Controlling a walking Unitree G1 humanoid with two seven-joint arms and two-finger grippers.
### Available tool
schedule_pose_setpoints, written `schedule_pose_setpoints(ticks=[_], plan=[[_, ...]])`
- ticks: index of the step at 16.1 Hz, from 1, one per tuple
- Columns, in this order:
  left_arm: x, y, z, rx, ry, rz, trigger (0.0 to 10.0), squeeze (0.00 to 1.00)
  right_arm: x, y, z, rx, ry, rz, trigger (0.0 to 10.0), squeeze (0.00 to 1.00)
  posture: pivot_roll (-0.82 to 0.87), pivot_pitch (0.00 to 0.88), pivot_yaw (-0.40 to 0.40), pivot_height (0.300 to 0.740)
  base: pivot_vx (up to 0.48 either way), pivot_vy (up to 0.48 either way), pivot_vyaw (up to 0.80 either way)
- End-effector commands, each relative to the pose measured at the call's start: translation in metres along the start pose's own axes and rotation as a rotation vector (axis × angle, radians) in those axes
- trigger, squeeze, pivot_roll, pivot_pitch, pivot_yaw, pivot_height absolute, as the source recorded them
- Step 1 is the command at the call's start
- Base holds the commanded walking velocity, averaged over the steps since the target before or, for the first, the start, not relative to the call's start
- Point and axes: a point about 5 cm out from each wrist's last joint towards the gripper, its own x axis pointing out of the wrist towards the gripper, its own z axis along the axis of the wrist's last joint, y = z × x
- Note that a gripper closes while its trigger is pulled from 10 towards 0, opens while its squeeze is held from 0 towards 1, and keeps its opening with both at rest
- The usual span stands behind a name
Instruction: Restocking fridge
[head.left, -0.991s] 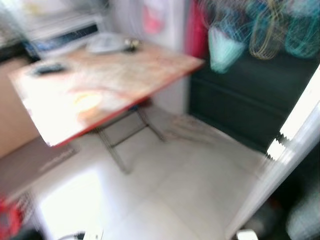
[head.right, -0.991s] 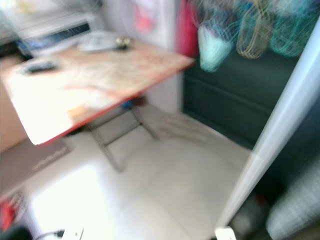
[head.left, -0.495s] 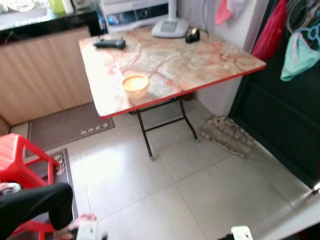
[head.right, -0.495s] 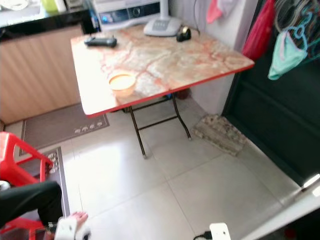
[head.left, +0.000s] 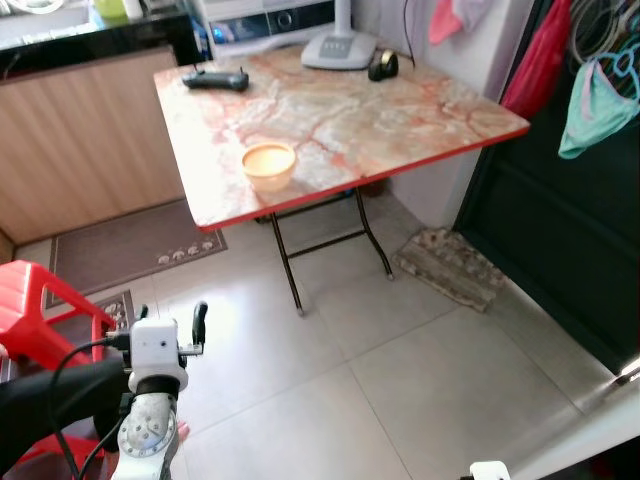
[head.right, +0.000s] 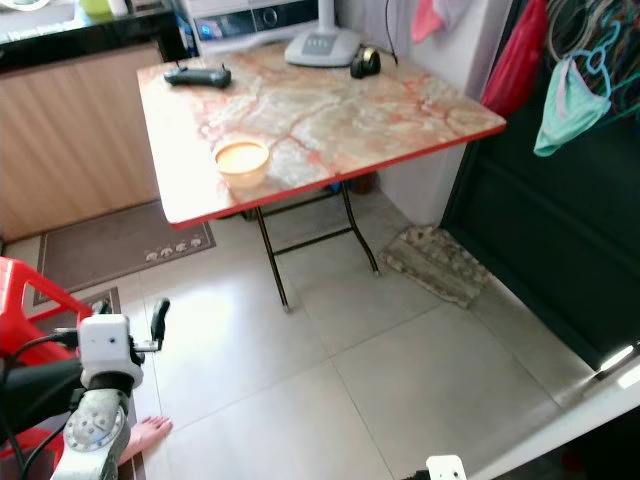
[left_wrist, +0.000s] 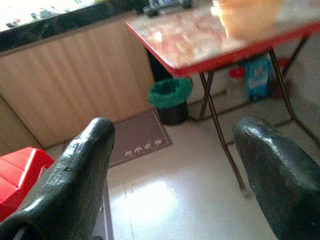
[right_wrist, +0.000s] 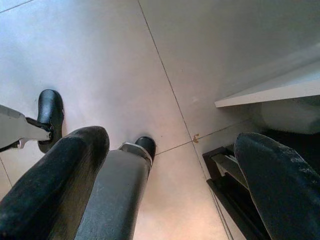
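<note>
Two black fingers of the left gripper stand spread, holding nothing, raised low over the tiled floor, well short of the folding table. On it a yellow bowl sits near the front edge. Right gripper also spread, empty, pointing down at floor.

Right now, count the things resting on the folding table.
4: a bowl near the front edge, a black remote at the back left, a grey stand base and a small dark object at the back.
</note>
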Motion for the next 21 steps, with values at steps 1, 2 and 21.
schedule_pose_setpoints(ticks=[1, 2, 21], plan=[[0.003, -0.002, 0.016, -0.041, -0.043, 0.001, 10.0, 0.0, 0.0, 0.001, -0.001, 0.018, -0.005, 0.002, 10.0, 0.0, 0.04, 0.089, 0.035, 0.74, 0.0, 0.0, 0.0], [0.004, -0.004, 0.021, -0.056, -0.053, -0.004, 10.0, 0.0, 0.0, 0.001, -0.001, 0.019, -0.005, 0.002, 10.0, 0.0, 0.04, 0.089, 0.034, 0.74, 0.0, 0.0, 0.0], [0.016, -0.015, 0.055, -0.12, -0.058, -0.066, 10.0, 0.0, 0.001, 0.003, 0.002, 0.039, -0.021, 0.007, 10.0, 0.0, 0.03, 0.089, 0.042, 0.74, 0.256, 0.0, 0.0]])
